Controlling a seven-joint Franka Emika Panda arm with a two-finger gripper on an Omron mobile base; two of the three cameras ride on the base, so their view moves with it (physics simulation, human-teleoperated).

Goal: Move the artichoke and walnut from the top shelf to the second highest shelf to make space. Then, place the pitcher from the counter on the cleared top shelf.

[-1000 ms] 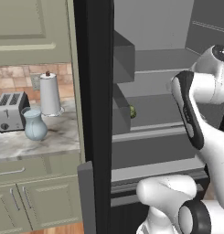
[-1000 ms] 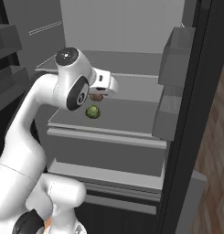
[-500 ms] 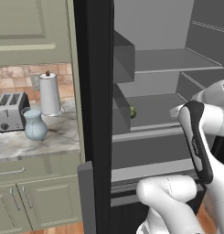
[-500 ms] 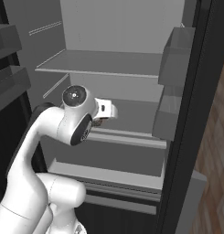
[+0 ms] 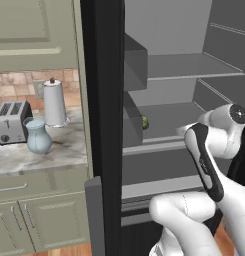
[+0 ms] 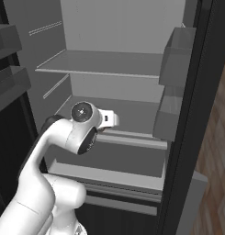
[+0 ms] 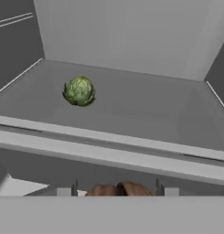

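The artichoke (image 7: 79, 91) is a small round green ball with a scaly, leafy skin; it sits on the second highest shelf (image 7: 131, 151), left of the middle and well back from the thick pale front lip. From the left base view it shows as a green spot (image 5: 144, 122) just past the door bin. The walnut (image 7: 120, 189) is a brown wrinkled lump at the bottom of the hand view, between the two pale grey fingertips (image 7: 67, 190) of the pincer (image 7: 117, 191). The pincer is widely parted and clenched on the walnut, held in front of and a little below the shelf lip. The top shelf (image 6: 95, 72) is a thin grey plate with a slim pale edge. The pitcher (image 5: 38, 136) is pale blue-grey, with a bulbous body and flared rim; it stands on the marbled tabletop (image 5: 54, 152), just in front of the toaster (image 5: 11, 122) and near the paper-towel roll (image 5: 55, 102).

Count: one artichoke, one walnut, one pitcher, one toaster, one roll, two grey shelves named here
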